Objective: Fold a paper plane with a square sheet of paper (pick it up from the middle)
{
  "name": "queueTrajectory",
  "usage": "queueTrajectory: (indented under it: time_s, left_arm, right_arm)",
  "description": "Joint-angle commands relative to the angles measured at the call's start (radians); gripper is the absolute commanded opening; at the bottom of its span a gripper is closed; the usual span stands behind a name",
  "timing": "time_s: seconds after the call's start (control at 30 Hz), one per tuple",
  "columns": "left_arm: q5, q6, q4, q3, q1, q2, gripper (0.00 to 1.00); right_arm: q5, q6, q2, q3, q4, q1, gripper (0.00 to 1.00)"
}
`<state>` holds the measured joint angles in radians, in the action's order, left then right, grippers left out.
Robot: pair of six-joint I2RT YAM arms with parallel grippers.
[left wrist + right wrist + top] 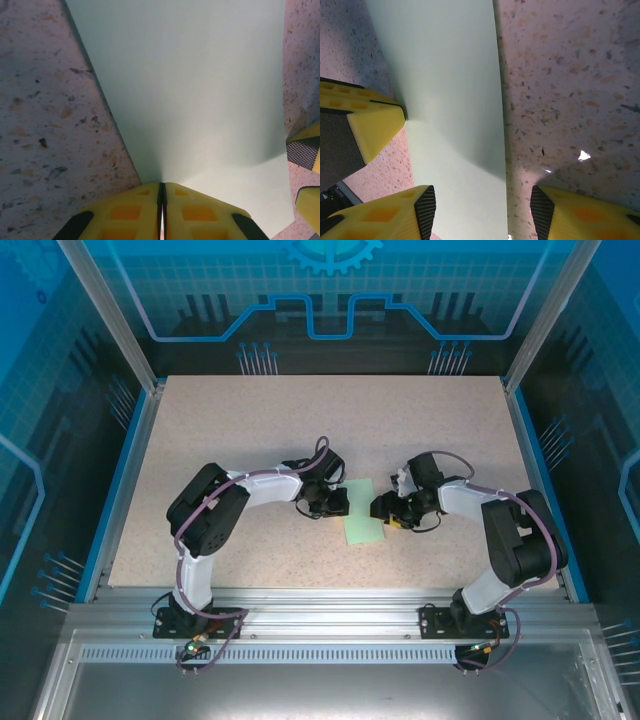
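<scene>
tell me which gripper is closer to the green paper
Left. The left gripper is pinching one edge of the paper, jaws shut on it. The right gripper hangs over the opposite edge, jaws open on either side of it and not gripping.

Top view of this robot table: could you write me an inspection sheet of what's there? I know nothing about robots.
Surface: speckled beige tabletop.
Job's things: pale mint-green rectangular sheet of paper, lying between the arms.
Clutter: nothing seen.
Claws: left claw shut on the sheet's edge; right claw open, over the opposite edge.
Cables: purple-grey cables run along both arms.
Surroundings: blue see-through panels; metal rail at the near edge.
</scene>
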<state>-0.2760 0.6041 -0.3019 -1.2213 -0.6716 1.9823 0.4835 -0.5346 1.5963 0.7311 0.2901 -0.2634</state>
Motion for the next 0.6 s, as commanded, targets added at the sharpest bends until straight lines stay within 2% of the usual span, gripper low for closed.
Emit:
queueTrajectory:
  time_s: [0.0, 0.13, 0.4, 0.57]
  left_arm:
    - [0.017, 0.0, -0.029, 0.02, 0.0, 0.017, 0.13]
    - [0.011, 0.002, -0.023, 0.02, -0.001, 0.016, 0.13]
    - [-0.013, -0.007, -0.011, 0.017, 0.0, 0.008, 0.14]
    - [-0.014, -0.028, -0.008, 0.02, -0.001, -0.01, 0.15]
  right_arm:
    - [0.031, -0.008, 0.023, 0.002, -0.011, -0.026, 0.56]
    - [0.073, -0.014, 0.022, 0.002, -0.035, -0.035, 0.53]
    - [0.08, -0.027, 0.017, 0.009, -0.052, -0.034, 0.44]
    - [0.076, 0.006, 0.041, 0.057, -0.012, -0.015, 0.45]
